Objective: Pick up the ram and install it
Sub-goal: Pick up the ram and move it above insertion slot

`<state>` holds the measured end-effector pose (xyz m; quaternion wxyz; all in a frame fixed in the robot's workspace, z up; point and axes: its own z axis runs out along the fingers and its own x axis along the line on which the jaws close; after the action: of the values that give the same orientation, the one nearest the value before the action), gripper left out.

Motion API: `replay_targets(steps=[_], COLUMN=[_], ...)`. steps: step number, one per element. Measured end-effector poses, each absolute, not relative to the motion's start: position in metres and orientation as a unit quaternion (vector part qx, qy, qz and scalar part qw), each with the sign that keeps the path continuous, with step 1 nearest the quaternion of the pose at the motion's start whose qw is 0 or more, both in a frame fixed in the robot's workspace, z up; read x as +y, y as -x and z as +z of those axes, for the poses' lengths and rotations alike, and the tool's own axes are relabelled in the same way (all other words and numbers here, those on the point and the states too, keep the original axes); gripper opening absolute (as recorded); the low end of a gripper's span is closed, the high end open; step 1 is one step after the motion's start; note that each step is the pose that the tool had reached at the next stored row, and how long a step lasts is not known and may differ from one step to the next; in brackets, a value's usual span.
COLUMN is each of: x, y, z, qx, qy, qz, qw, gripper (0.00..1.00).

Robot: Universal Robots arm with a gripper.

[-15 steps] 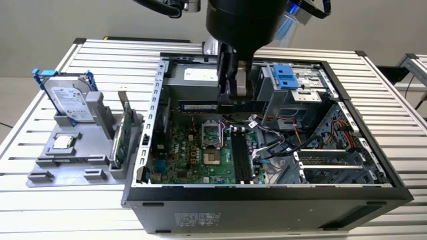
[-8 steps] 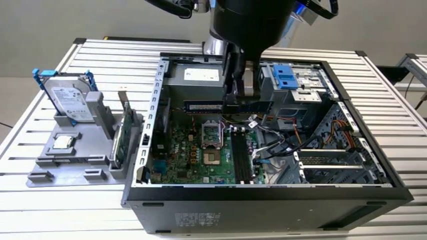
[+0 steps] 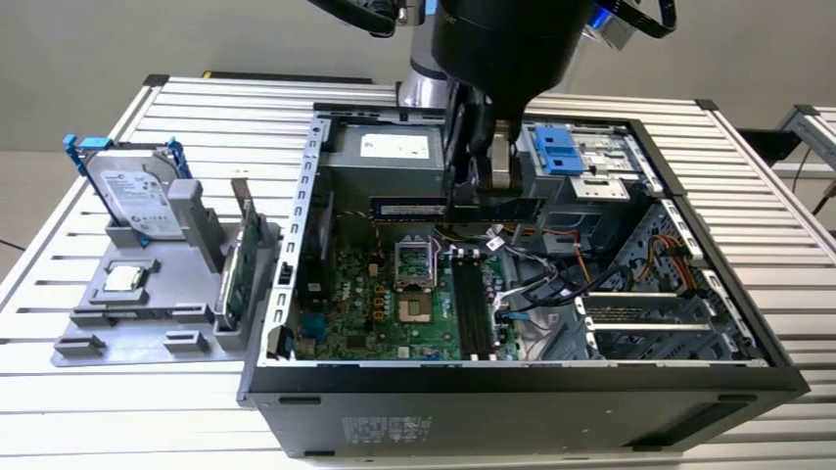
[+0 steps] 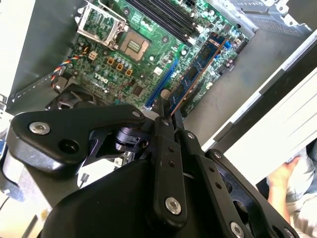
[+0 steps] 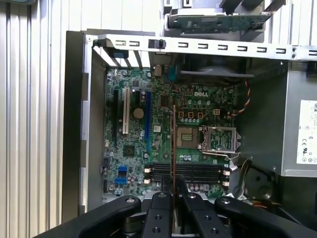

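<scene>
My gripper [image 3: 479, 196] is shut on the ram [image 3: 451, 208], a thin blue stick held level and on edge inside the open computer case [image 3: 523, 377], above the green motherboard [image 3: 379, 304]. The second wrist view shows the ram [image 4: 198, 69] reaching out from my gripper [image 4: 167, 106], its dark chips visible. Seen edge-on in the first wrist view, the ram [image 5: 173, 144] is a thin line rising from my gripper [image 5: 173, 187]. The black memory slots [image 3: 471, 304] [image 5: 190, 172] lie on the board below, apart from the stick.
A silver hard drive [image 3: 137, 196] with blue rails and a green expansion card [image 3: 242, 259] stand in a grey holder [image 3: 131, 328] on the exterior view's left. The CPU socket [image 5: 218, 139], loose cables [image 3: 549, 284] and power supply [image 3: 392, 147] sit inside the case. A person's hand [image 4: 282, 173] is beside the table.
</scene>
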<state>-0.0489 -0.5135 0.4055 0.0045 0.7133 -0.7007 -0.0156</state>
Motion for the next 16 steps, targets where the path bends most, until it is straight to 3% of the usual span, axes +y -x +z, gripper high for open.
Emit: replay_targets(steps=[16], x=[-0.513], y=[0.029], z=[0.405], qx=[-0.707], qy=[-0.707], qz=[-0.016], qw=[0.004], gripper=[0.0])
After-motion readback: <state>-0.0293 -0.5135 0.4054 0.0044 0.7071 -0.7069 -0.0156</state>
